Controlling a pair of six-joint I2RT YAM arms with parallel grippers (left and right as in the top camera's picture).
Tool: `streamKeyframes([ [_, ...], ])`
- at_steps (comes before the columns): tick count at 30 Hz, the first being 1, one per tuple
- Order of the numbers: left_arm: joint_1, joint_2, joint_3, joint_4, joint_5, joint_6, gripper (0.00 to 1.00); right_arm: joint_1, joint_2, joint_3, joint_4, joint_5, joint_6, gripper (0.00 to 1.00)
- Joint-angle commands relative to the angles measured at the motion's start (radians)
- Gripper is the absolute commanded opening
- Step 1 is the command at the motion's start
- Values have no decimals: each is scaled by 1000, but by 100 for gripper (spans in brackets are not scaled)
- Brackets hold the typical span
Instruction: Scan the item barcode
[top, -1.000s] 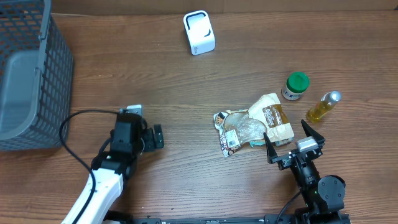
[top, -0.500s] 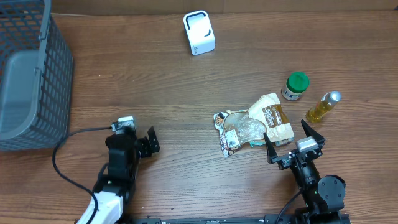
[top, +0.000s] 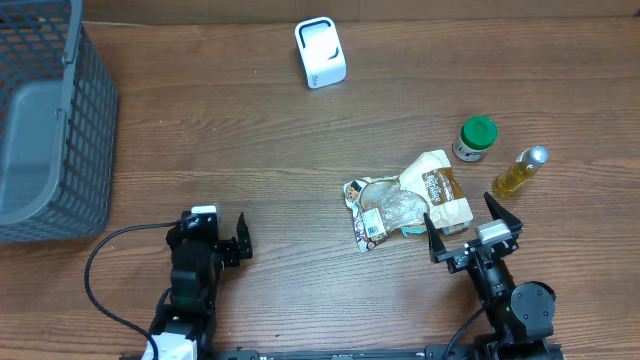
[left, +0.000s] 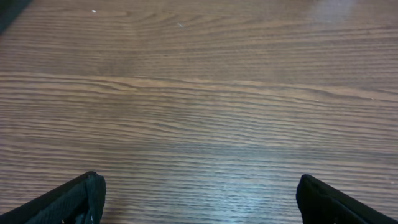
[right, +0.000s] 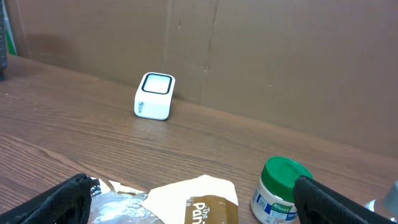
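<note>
A crumpled clear-and-tan bread bag with a barcode label lies on the wooden table right of centre. It also fills the bottom of the right wrist view. My right gripper stands open just in front of the bag, its black fingers wide apart with nothing between them. The white scanner stands at the back centre of the table, and shows in the right wrist view. My left gripper is open at the front left over bare wood, far from the bag.
A green-lidded jar and a small bottle of yellow oil stand just right of the bag. A grey mesh basket fills the far left. A cardboard wall backs the table.
My left arm has drawn back toward the front edge and swung its gripper round, still open. The right arm, bag and other items have not moved.
</note>
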Motion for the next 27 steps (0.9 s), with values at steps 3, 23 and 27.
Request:
streamKeyframes([
  [3,43,-64,-8,-50,63,50,99,2,-9,-11,5,-2,-1,100],
  [23,66,-472,-8,-475,96,122,99,2,-9,-11,5,-2,-1,100],
  [27,66,-534,-8,-475,116,158,99,2,-9,-11,5,-2,-1,100],
])
